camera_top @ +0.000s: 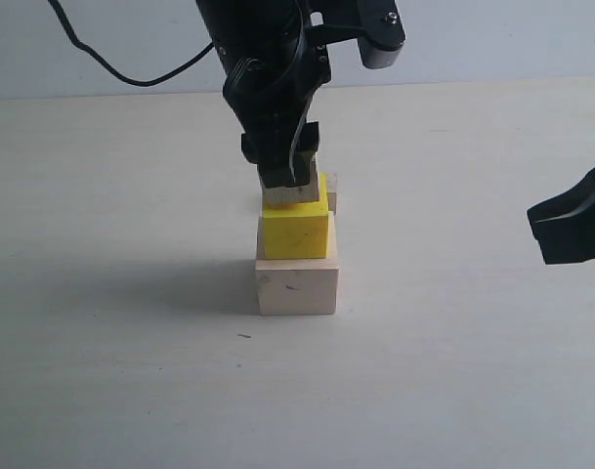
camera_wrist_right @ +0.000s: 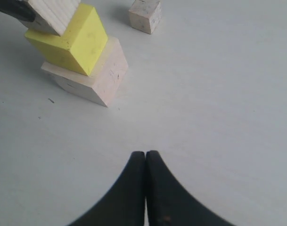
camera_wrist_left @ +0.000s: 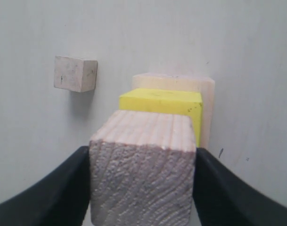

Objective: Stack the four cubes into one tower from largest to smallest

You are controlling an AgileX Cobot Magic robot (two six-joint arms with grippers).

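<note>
The large pale wood cube [camera_top: 297,285] rests on the table with the bright yellow cube [camera_top: 295,231] on top of it. My left gripper [camera_top: 285,184] is shut on the smaller bare wood cube [camera_top: 289,195], which sits at the yellow cube's top; contact between them cannot be told. In the left wrist view this wood cube [camera_wrist_left: 142,169] fills the space between both fingers. The smallest bare wood cube [camera_wrist_left: 75,73] lies alone on the table behind the stack, mostly hidden in the exterior view [camera_top: 331,191]. My right gripper [camera_wrist_right: 145,154] hangs shut and empty to the right of the stack [camera_top: 561,230].
A black cable [camera_top: 131,68] loops through the air above the table's far edge at the left. The white tabletop [camera_top: 453,371] stretches bare in front of and beside the stack.
</note>
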